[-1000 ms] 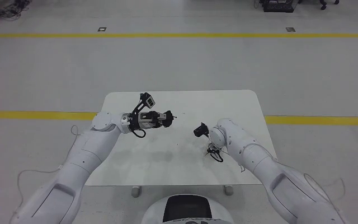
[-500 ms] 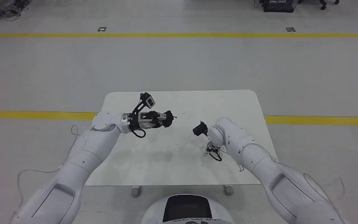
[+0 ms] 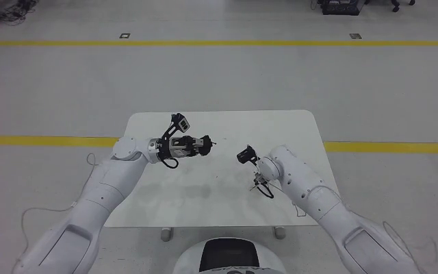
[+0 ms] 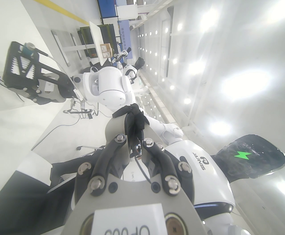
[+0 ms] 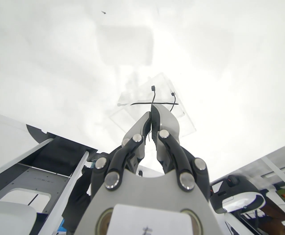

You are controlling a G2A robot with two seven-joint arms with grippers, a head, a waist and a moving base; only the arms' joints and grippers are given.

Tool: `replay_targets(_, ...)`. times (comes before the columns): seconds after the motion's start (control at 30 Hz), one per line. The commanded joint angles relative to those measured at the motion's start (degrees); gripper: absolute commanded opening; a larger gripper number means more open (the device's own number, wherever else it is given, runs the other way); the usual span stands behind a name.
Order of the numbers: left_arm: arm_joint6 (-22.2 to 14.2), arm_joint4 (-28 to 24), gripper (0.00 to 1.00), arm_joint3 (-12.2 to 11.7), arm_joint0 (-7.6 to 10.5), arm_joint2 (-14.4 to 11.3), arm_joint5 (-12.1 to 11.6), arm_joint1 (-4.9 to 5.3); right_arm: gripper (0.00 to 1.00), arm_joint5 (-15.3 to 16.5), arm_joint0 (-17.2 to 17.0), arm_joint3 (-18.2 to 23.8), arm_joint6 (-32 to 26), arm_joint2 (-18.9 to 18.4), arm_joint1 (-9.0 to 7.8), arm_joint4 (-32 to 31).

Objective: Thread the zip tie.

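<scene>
Zip tie (image 5: 153,94): a thin black one is pinched between the closed fingertips of the right claw (image 5: 151,107). It pokes out past the tips, with its square head at the far end. Just beyond the fingertips a straight black strip (image 5: 142,104) lies crosswise, and the held tie crosses over it. A second black zip tie (image 5: 172,94) curves just beside the claw's tips, its head also on the far side of the strip. Strip and ties sit over a clear plastic sheet or tray (image 5: 184,124) directly under the claw; I cannot tell which it is. A small dark speck (image 5: 103,12) lies well beyond the claw.

The left claw (image 3: 207,144) is held above the table (image 3: 287,130), well apart from the right one, with its tips pointed toward it. Its fingers are drawn together. Something dark sits at the tips, but I cannot tell what.

The table is white with rounded corners. The floor around it is pale grey, crossed by yellow lines (image 3: 219,43), with dark equipment (image 3: 342,5) at the far edge. Bright ceiling lights (image 4: 242,82) hang overhead.
</scene>
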State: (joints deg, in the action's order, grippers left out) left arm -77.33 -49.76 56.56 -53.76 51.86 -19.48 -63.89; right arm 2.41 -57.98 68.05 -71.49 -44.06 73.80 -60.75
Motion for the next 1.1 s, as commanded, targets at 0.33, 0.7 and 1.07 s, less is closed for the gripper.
replay_targets(0.33, 0.0, 0.0, 0.0, 0.0, 0.0, 0.0, 0.0, 0.0, 0.0, 3.0, -16.0, 22.1, 9.0, -15.5, -5.61, -2.3)
replay_targets(0.7, 0.0, 0.0, 0.0, 0.0, 0.0, 0.0, 0.0, 0.0, 0.0, 6.2, -19.5, 24.8, 13.6, -18.9, -6.45, -0.4)
replay_targets(1.07, 0.0, 0.0, 0.0, 0.0, 0.0, 0.0, 0.0, 0.0, 0.0, 17.1, -29.1, 31.4, 43.9, -28.8, -7.95, 6.0)
